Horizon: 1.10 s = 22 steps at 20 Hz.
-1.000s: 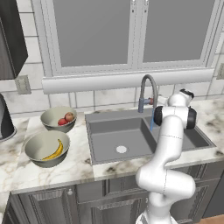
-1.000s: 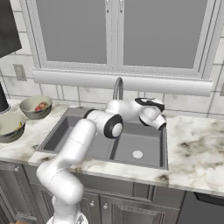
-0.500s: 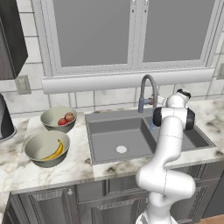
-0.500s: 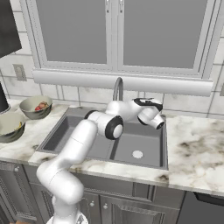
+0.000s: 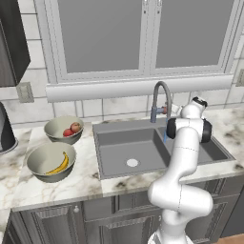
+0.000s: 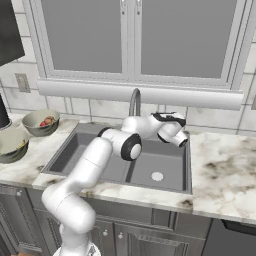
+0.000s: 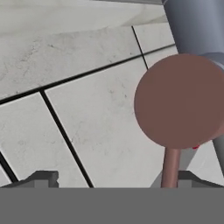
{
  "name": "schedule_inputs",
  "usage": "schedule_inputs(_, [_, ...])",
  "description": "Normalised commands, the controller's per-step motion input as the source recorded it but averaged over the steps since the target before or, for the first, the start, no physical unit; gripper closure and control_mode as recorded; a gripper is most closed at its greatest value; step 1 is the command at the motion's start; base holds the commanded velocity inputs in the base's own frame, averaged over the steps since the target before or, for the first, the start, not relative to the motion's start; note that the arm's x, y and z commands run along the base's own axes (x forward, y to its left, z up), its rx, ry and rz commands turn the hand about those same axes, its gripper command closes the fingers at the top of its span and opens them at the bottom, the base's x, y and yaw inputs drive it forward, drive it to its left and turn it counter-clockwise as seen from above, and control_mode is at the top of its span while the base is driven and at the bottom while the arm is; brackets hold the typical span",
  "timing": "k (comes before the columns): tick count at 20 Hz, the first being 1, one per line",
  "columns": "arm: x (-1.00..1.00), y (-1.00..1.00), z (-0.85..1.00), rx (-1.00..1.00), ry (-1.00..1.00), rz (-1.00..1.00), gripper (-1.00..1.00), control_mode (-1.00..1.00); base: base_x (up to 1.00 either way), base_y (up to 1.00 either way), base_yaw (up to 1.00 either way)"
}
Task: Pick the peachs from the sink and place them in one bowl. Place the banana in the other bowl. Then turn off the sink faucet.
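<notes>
End effector (image 7: pixel 111 179) spread wide, faucet handle (image 7: pixel 177 105) knob-end toward camera.

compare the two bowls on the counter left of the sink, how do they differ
Contents: the rear bowl holds two red-orange peaches; the front bowl holds one yellow banana.
Size: the front bowl looks slightly wider than the rear bowl.
Place: the rear bowl sits nearer the tiled wall; the front bowl sits nearer the counter's front edge.
Shared: both are round, deep, glossy grey-beige, upright, standing on the marble counter.
</notes>
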Motion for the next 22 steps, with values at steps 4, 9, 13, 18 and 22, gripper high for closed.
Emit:
schedule_inputs(4, [0.09, 0.17, -0.02, 0.00, 0.00, 0.04, -1.00, -1.00, 0.00, 0.00, 0.00])
schedule_inputs(9, [0.06, 0.42, 0.00, 0.00, 0.00, 0.07, -1.00, -1.00, 0.00, 0.00, 0.00])
schedule_inputs(13, [0.00, 0.63, 0.00, 0.00, 0.00, 0.07, -1.00, -1.00, 0.00, 0.00, 0.00])
schedule_inputs(18, [0.12, 0.55, 0.00, 0.00, 0.01, 0.03, -1.00, -1.00, 0.00, 0.00, 0.00])
schedule_inputs(22, [0.53, 0.02, 0.00, 0.00, 0.04, 0.02, -1.00, -1.00, 0.00, 0.00, 0.00])
